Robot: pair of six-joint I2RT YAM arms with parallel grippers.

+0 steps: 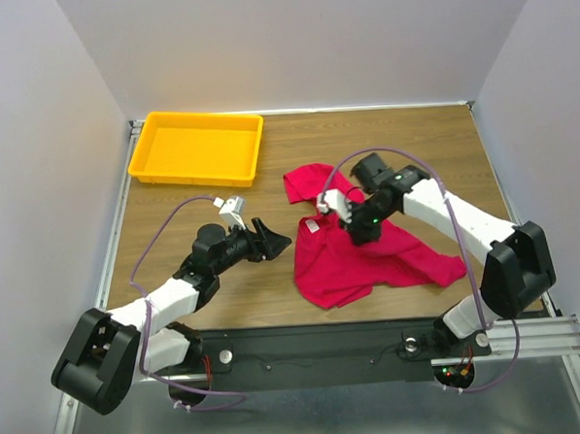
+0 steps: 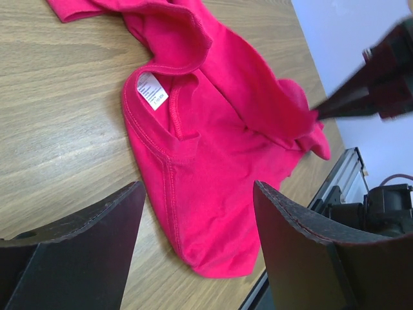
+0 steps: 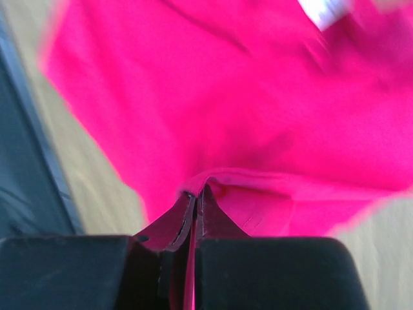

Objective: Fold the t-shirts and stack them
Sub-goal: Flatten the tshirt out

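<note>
A crimson-pink t-shirt (image 1: 351,258) lies crumpled on the wooden table, its white neck label (image 2: 152,90) facing up. My right gripper (image 1: 361,235) is over the shirt's middle, shut on a pinched ridge of the t-shirt (image 3: 271,129), with cloth between the jaws (image 3: 197,192). My left gripper (image 1: 277,239) hovers just left of the shirt, open and holding nothing. In the left wrist view its two dark fingers (image 2: 77,245) frame the shirt's near corner (image 2: 213,252).
A yellow plastic tray (image 1: 197,146) stands at the back left of the table. White walls close in the back and both sides. The black rail with the arm bases (image 1: 317,352) runs along the near edge.
</note>
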